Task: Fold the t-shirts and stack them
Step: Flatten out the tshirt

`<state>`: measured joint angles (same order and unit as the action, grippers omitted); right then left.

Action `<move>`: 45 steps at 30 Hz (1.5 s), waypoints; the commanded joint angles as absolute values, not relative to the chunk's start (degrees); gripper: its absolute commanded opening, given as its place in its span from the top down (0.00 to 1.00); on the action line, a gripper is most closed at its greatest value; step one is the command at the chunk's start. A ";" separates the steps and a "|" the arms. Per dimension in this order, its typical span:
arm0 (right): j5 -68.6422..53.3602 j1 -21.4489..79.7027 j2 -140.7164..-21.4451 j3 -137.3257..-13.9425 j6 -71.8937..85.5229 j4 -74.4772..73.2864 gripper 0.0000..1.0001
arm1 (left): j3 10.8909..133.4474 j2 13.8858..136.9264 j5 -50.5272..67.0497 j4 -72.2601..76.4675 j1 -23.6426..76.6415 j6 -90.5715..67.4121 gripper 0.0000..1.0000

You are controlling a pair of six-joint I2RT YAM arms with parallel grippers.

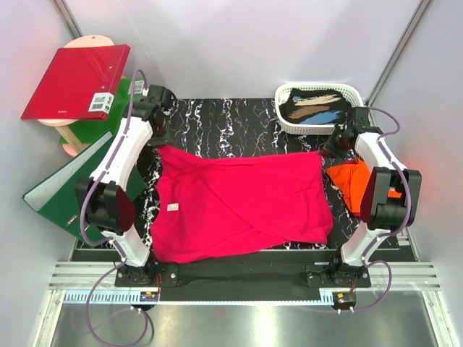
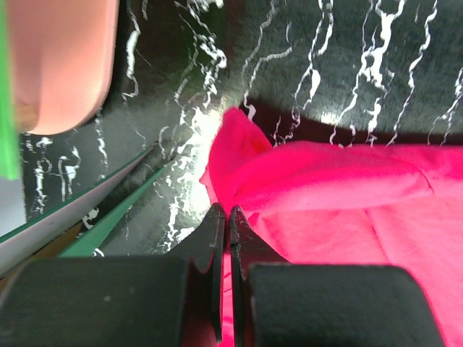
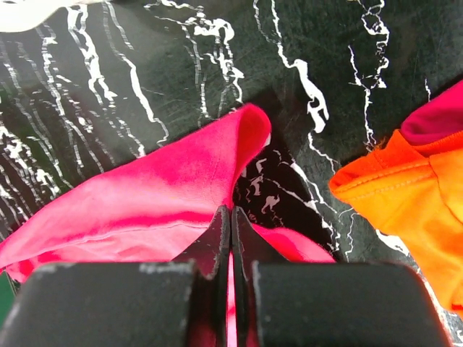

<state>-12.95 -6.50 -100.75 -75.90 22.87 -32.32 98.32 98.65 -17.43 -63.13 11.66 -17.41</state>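
The magenta-pink t-shirt lies spread across the black marbled mat, partly folded over itself. My left gripper is shut on its far left corner; in the left wrist view the jaws pinch pink cloth. My right gripper is shut on its far right corner; in the right wrist view the jaws pinch pink cloth. The orange t-shirt lies bunched at the right under my right arm, and shows in the right wrist view.
A white basket with dark cloth stands at the back right. A red ring binder rests on a pink stand at the back left, above a green binder. White walls close both sides.
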 commanded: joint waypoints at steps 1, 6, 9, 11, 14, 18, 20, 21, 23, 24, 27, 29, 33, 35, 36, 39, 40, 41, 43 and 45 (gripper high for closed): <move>-14.13 -6.50 -94.14 -79.45 21.62 -31.03 1.00 | 105.28 91.15 -23.28 -61.26 11.34 -19.77 1.00; -16.43 -6.50 -87.21 -84.71 23.98 -31.20 1.00 | 107.31 82.64 -27.50 -58.02 11.34 -24.86 1.00; -17.49 -6.50 -82.55 -87.17 25.75 -28.66 1.00 | 109.41 78.33 -28.56 -55.82 11.34 -25.40 1.00; -18.98 -6.50 -80.78 -89.55 25.84 -28.56 1.00 | 112.58 76.30 -29.62 -55.11 11.34 -25.14 1.00; -20.04 -6.50 -76.74 -92.54 26.80 -27.95 1.00 | 113.82 71.29 -30.06 -52.40 11.34 -23.47 1.00; -20.04 -6.50 -67.34 -93.43 26.98 -27.95 1.00 | 113.12 63.57 -28.75 -52.21 11.34 -20.84 1.00; -20.57 -6.50 -63.74 -93.34 26.89 -29.17 1.00 | 112.24 60.40 -27.43 -53.17 11.34 -20.74 1.00; -20.48 -6.50 -59.98 -93.08 26.63 -29.96 1.00 | 112.06 57.42 -25.94 -53.78 11.34 -20.83 1.00; -20.13 -6.50 -54.44 -93.16 25.32 -33.74 1.00 | 112.50 54.59 -24.01 -56.93 11.34 -21.36 1.00; -19.69 -6.50 -52.58 -93.34 24.79 -35.06 1.00 | 113.37 52.23 -21.99 -58.08 11.34 -21.62 1.00; -17.41 -6.50 -46.51 -94.74 22.85 -40.42 1.00 | 115.83 47.92 -20.48 -62.83 11.42 -21.89 1.00; -16.44 -6.50 -43.00 -95.45 22.33 -43.15 1.00 | 116.98 46.06 -20.39 -65.12 11.25 -21.36 1.00; -12.32 -6.50 -39.38 -94.75 24.43 -45.26 1.00 | 119.78 44.99 -20.31 -66.27 11.25 -20.74 1.00; -11.95 -6.50 -39.20 -93.70 25.92 -45.35 1.00 | 121.37 46.75 -19.60 -65.74 11.25 -21.00 1.00; -11.52 -6.50 -39.46 -93.26 26.36 -45.61 1.00 | 123.55 49.63 -19.08 -65.83 11.25 -21.35 1.00; -11.07 -6.59 -42.00 -90.89 27.33 -46.32 1.00 | 127.08 56.57 -17.94 -65.13 11.25 -22.67 1.00; -10.81 -6.50 -43.23 -90.27 27.51 -46.67 1.00 | 127.35 58.52 -17.32 -64.26 11.25 -22.50 1.00; -10.55 -6.50 -45.16 -87.91 28.03 -46.50 1.00 | 127.53 62.62 -16.88 -64.07 11.25 -22.59 1.00; -10.63 -6.50 -47.97 -85.62 28.65 -45.71 1.00 | 127.09 67.39 -13.90 -63.37 11.25 -22.41 1.00; -11.60 -6.50 -52.37 -81.23 28.65 -44.57 1.00 | 126.57 75.38 -10.13 -63.72 11.25 -22.94 1.00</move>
<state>-13.30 -6.48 -43.62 -87.57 27.14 -45.30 128.73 59.66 -17.72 -65.39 11.51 -22.52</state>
